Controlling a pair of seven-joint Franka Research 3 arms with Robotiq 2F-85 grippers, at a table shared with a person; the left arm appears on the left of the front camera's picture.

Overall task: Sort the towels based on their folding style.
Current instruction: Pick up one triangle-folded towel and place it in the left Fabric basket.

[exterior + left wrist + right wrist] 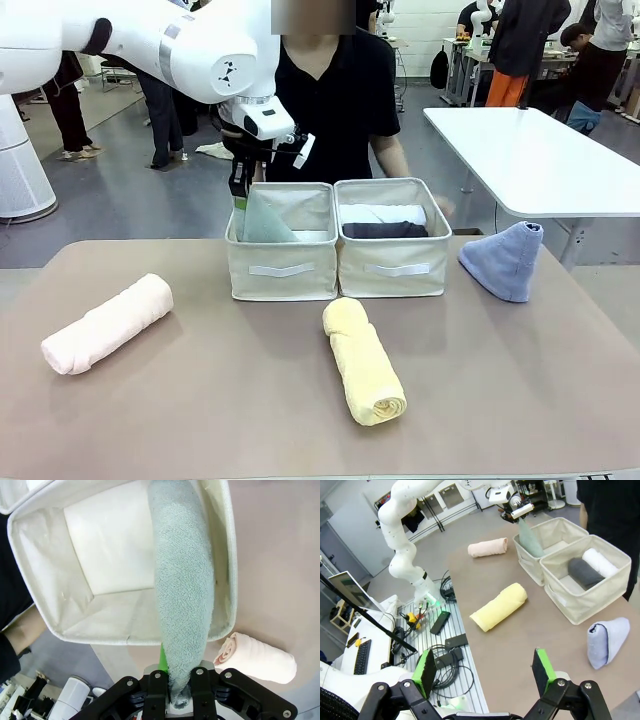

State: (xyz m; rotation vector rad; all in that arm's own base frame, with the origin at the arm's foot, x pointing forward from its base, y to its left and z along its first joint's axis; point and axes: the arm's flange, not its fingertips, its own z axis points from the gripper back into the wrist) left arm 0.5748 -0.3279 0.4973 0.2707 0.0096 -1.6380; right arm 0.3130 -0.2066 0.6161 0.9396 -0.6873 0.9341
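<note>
Rolled towel (364, 362) before bins (283, 285), cone towel (505, 262) right

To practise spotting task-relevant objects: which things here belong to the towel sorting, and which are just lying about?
Job: mint towel, pink roll, yellow roll, lavender cone, white roll, grey roll, left bin, right bin.
Lying about: keyboard, cables, white side table.

Mint towel (182, 580) — fuzzy terry cloth; bin (45, 580) — matt, smooth fabric.
</note>
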